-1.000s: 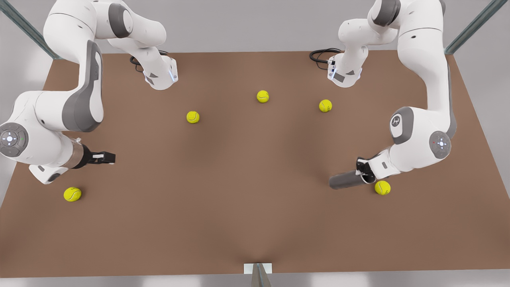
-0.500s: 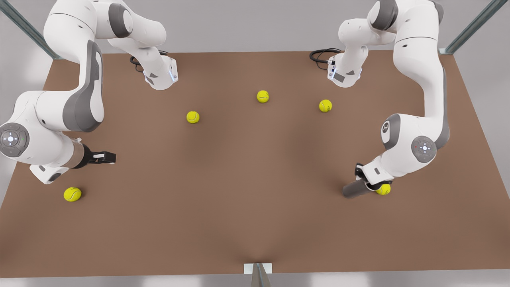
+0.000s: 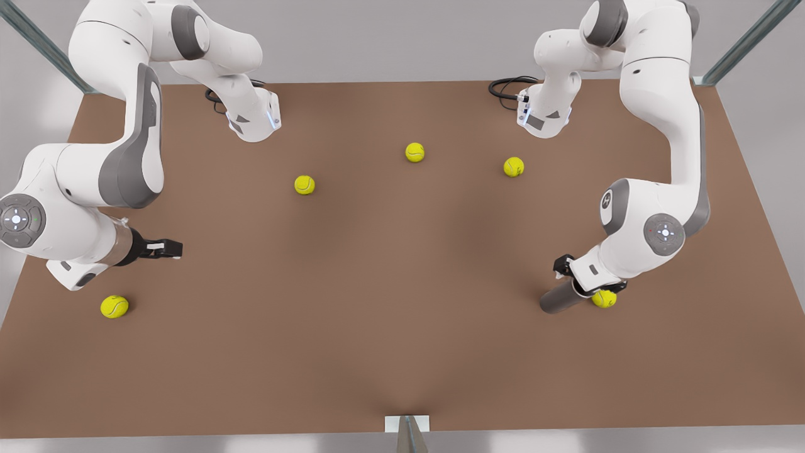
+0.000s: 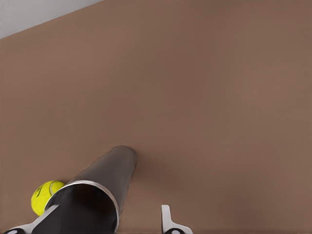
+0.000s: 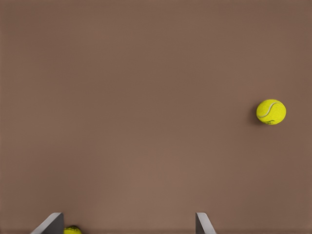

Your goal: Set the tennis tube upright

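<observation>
The tennis tube (image 3: 560,298) is a dark-gray cylinder near the front view's right. Its far end rests on the table and its silvery rim end is raised, so it stands at a tilt. In the left wrist view I look along the tennis tube (image 4: 105,178) from its rim. My left gripper (image 3: 582,282) straddles that rim end. One of its fingers lies against the tube, while the other finger (image 4: 167,220) stands off it with a clear gap. My right gripper (image 3: 166,248) waits open near the front view's left, holding nothing.
A yellow ball (image 3: 604,298) sits right beside the tube's raised end, also seen as the ball (image 4: 46,196) by the rim. Another ball (image 3: 114,306) lies near the right gripper. Three balls (image 3: 414,151) are spread across the table's (image 3: 402,327) far half.
The left arm swung the tube's rim end up and toward the front view's right, over the ball, so the tube looks shorter. Its finger now stands off the tube. The right arm stayed still.
</observation>
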Robot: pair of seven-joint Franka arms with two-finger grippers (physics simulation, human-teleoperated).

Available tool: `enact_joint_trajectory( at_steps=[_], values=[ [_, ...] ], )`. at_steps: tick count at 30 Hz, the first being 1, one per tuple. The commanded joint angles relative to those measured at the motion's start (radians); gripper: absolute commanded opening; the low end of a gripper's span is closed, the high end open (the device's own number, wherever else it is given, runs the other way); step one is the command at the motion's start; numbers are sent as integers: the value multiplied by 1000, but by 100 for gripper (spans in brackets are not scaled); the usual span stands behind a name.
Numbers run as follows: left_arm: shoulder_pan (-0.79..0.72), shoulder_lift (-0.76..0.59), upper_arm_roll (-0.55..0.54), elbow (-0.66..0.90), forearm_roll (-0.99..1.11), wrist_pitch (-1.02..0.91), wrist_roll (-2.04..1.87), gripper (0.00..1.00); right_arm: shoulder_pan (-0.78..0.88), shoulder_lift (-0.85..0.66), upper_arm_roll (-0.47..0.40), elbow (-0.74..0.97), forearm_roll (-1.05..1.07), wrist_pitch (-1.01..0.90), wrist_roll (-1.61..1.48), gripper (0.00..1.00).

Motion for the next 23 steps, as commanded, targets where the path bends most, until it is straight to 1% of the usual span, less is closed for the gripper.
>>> enact_joint_trajectory(
  at_steps=[1, 5, 7, 8, 10, 11, 12, 14, 23],
  values=[
    [0, -1, 0, 1, 4, -8, -53, 100, 0, -1, 0, 0, 1, 0, 0, 100],
    [0, -4, 0, 5, 4, -8, -53, 100, 2, -1, 0, 0, 1, 0, 0, 100],
    [1, -9, 0, 46, 3, -11, -75, 100, 0, 0, 0, 0, 1, 0, 0, 100],
    [6, -7, 1, 108, 3, -70, -143, 100, 0, 0, 0, 0, 1, 0, 0, 100],
    [9, -9, 9, 235, 4, -271, -224, 100, 0, 0, 0, 0, 2, 0, 0, 100],
    [14, -16, 11, 275, 6, -363, -257, 100, 0, 0, 0, 0, 1, 0, 0, 100],
    [34, -44, 9, 275, 9, -397, -257, 100, -3, -1, -3, 0, 1, 0, 1, 100],
    [30, -81, 9, 269, 47, -403, -278, 100, -3, -1, -6, 2, -1, 3, 3, 100],
    [32, -91, 9, 260, 50, -403, -277, 100, 2, -4, -5, 10, -1, -50, 1, 100]
  ],
)
